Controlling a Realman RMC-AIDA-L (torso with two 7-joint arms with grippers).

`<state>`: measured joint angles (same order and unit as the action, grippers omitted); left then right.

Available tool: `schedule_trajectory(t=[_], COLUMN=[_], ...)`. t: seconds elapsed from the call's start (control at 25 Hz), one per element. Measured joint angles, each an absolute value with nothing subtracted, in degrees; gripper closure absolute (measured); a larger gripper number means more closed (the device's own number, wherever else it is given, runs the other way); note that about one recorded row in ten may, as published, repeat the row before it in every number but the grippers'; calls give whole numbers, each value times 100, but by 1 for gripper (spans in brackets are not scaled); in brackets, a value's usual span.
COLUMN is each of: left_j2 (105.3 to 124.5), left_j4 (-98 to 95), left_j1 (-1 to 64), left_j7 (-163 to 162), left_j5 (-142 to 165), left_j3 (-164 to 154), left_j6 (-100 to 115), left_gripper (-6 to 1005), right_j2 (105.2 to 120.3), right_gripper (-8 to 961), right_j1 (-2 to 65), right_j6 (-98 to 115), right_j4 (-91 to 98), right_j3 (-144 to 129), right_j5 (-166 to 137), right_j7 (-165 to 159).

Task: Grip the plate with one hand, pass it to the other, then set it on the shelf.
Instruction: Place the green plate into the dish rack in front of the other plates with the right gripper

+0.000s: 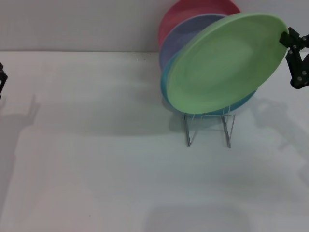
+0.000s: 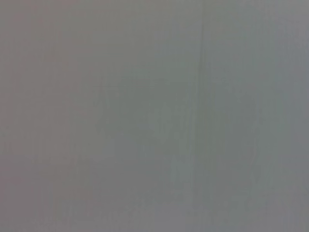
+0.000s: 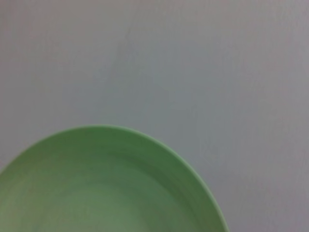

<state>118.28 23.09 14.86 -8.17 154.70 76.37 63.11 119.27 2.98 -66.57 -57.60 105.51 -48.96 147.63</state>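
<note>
Four plates crowd together at the shelf (image 1: 208, 129); the right gripper (image 1: 291, 41) pinches the green plate (image 1: 227, 63) by its rim.

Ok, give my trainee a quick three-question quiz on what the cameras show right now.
1. True or false: the green plate lies flat on the table.
2. Which gripper is at the green plate's rim?
3. How many plates stand behind it on the wire rack? A) one B) three

Key:
1. False; it is held tilted at the rack.
2. The right gripper, at its far-right rim; the left gripper sits at the table's left edge.
3. B: teal, purple, pink.
</note>
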Motion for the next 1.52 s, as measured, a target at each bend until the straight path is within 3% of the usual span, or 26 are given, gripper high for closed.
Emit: schedule_trajectory(t=[1.52], left_j2=[11816], left_j4=[2134], left_j1=[1690], left_j7=[-826], left_j5=[15469], left_j3=[7410], left_j6=[6266], left_gripper=[185], right_j2=[11978], right_gripper=[899], right_j1=[235], right_j6=[-6872], right_j4=[-5112], right_j3=[10468], right_j5=[-4542], right_j7=[15766])
